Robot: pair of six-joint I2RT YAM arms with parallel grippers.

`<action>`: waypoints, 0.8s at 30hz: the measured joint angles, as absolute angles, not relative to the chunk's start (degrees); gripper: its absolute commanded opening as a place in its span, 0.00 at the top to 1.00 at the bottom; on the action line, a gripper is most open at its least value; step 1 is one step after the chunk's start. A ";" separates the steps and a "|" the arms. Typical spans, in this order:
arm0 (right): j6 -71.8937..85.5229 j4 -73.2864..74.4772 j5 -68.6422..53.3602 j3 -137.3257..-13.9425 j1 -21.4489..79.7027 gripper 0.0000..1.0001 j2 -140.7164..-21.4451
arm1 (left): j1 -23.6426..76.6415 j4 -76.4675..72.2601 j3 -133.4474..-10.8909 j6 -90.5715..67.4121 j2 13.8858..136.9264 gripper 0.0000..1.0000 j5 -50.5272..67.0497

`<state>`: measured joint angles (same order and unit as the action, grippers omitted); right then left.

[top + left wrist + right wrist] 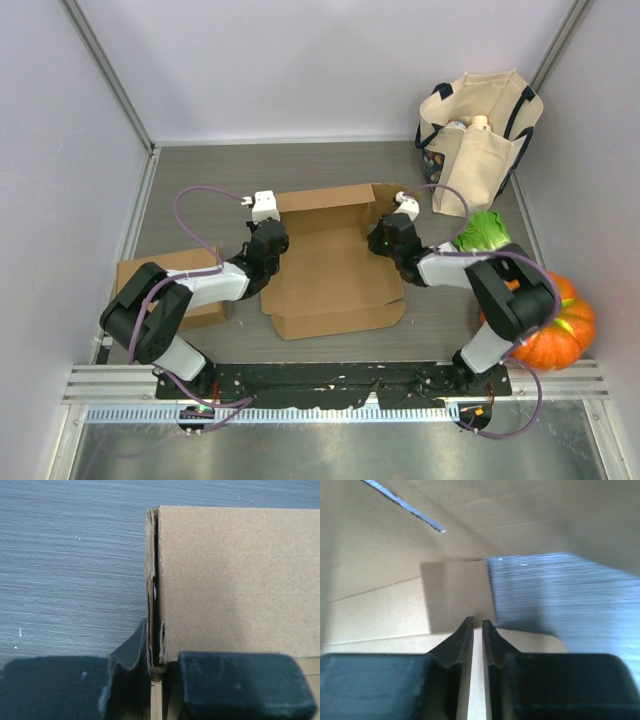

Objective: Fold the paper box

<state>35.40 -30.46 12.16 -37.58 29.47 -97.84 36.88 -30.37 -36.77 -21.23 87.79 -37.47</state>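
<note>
The paper box [330, 280] lies in the middle of the bench [200, 190] with its rear wall up and its front flap flat. I'd judge the side walls are being raised, and next they need folding in and tucking at the corners. The left arm [200, 285] reaches low to the rear-left corner, its left fingers [240, 680] pinched on the doubled side wall. The right arm [450, 268] stretches to the right wall, where the right fingers [455, 650] are nearly together; I cannot tell if they hold card.

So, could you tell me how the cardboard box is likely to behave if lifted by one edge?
Probably light: the cardboard box is thin sheet, lying open. It would likely hinge at its creases, where panels already fold upward. The doubled wall in the left gripper looks stiffer.
</note>
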 measured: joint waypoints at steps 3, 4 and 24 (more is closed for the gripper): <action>32.29 -18.41 12.29 -38.00 26.89 0.50 -88.23 | 36.88 -30.35 -36.77 -21.54 87.79 1.00 -37.85; 31.33 -14.63 11.84 -38.79 25.19 0.43 -84.99 | 36.88 -30.35 -36.77 -21.67 87.79 1.00 -37.95; 4.97 -14.11 -8.14 -38.79 9.02 0.55 -81.56 | 36.88 -30.20 -36.88 -21.82 87.88 0.98 -37.50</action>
